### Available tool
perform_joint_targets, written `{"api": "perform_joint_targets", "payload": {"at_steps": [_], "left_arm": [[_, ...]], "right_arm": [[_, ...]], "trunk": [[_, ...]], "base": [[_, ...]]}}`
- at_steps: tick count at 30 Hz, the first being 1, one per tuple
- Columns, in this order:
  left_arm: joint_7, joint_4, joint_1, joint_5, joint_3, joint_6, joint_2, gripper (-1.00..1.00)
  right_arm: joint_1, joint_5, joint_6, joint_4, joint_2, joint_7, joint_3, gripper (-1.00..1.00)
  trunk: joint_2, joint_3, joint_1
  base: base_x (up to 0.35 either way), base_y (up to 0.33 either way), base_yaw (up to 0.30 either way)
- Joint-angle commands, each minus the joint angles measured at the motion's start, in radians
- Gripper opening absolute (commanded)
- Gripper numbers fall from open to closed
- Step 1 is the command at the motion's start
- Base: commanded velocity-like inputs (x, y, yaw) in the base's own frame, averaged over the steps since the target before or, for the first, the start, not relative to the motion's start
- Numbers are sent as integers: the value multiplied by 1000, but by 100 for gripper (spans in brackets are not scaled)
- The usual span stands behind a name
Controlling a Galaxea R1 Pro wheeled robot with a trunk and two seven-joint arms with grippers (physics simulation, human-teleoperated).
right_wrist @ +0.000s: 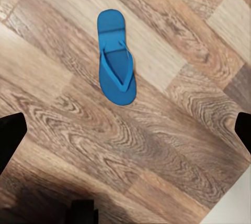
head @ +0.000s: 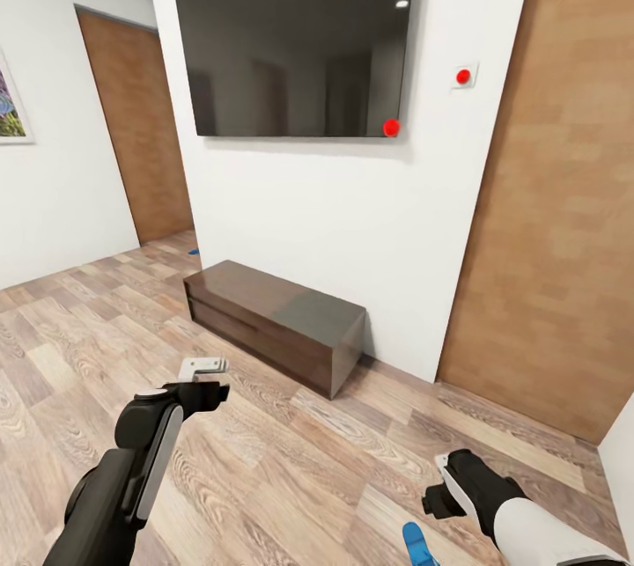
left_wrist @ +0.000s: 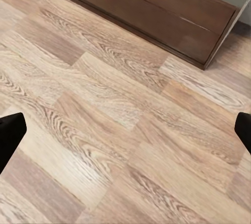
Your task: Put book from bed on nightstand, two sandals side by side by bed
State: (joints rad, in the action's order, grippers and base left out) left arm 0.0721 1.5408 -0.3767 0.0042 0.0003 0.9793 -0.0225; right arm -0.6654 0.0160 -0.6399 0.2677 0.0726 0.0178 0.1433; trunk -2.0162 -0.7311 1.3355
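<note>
Head view: wood-plank floor (head: 291, 478), white wall (head: 352, 223) carrying a dark TV screen (head: 295, 33), and a long low dark bench (head: 273, 324) against it. A blue sandal (head: 416, 544) lies on the floor near the right gripper (head: 440, 496). Left gripper (head: 204, 381) hangs above bare floor.

Left wrist view: jaws apart over planks; the bench ahead.

Right wrist view: jaws apart, empty; the sandal lies flat ahead.

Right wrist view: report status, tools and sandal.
Both tools open, empty: left tool, right tool. Bright blue flip-flop sandal flat on wood-plank floor under right tool. Nothing on it.
</note>
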Motion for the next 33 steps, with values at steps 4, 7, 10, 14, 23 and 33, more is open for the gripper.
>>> {"api": "perform_joint_targets", "payload": {"at_steps": [4, 7, 10, 14, 23, 33], "left_arm": [[3, 2, -1, 2, -1, 3, -1, 100], [3, 2, -1, 2, -2, 2, -2, 100], [3, 2, -1, 2, -2, 2, -1, 100], [3, 2, -1, 2, -2, 2, -2, 100], [3, 2, -1, 2, -3, 2, -2, 100], [2, 2, -1, 2, -3, 2, -2, 100]], "right_arm": [[0, 1, -1, 2, 0, 2, 7, 100], [-1, 1, 11, 2, 0, 1, 7, 100], [0, 0, 23, 2, 0, 1, 7, 100], [0, -2, 39, 2, 1, -2, 7, 100], [0, -3, 158, -10, -1, -12, 6, 100], [0, -5, 181, -1, 0, -89, 4, 100]], "trunk": [[-29, -20, 15], [-50, -34, 27], [-71, -48, 38], [-99, -67, 54], [-162, -110, 88], [-232, -157, 126]], "base": [[0, 0, 0], [0, 0, 0], [0, 0, 0], [0, 0, 0], [0, 0, 0], [0, 0, 0]]}}
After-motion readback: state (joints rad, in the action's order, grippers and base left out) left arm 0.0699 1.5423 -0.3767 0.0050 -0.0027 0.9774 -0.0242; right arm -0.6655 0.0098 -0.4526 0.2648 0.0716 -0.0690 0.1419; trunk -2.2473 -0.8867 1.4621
